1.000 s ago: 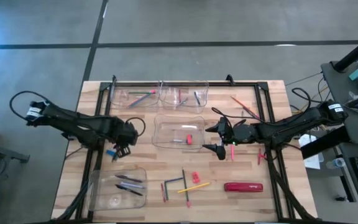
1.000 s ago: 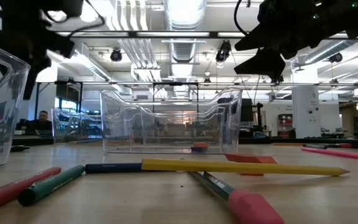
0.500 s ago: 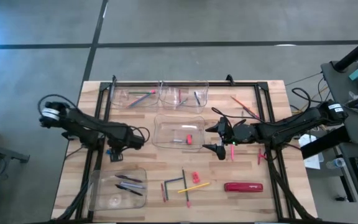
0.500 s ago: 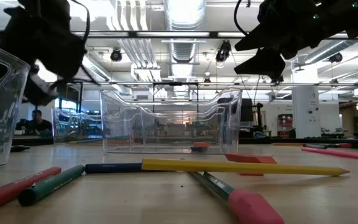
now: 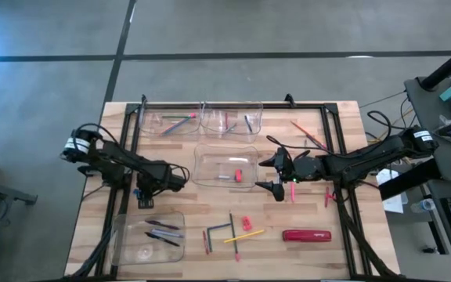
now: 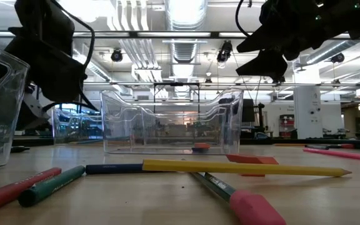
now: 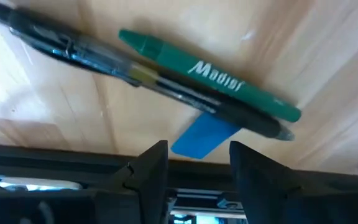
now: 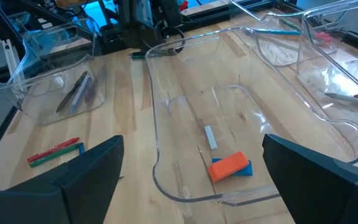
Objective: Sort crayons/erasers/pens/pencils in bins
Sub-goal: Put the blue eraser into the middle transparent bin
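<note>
Four bins point(image 5: 225, 166) hold some items; several pencils point(image 5: 247, 233) and an eraser point(image 5: 246, 222) lie loose near the centre bin. Left gripper point(image 7: 194, 163) half-spread, empty; right gripper point(image 5: 272, 174) spread wide.

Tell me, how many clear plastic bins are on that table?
4: two side by side at the far edge, one in the middle, one at the near left corner.

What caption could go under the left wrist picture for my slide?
Left gripper, jaws open, above a green crayon, a dark pen and a small blue piece on the wooden table.
</note>
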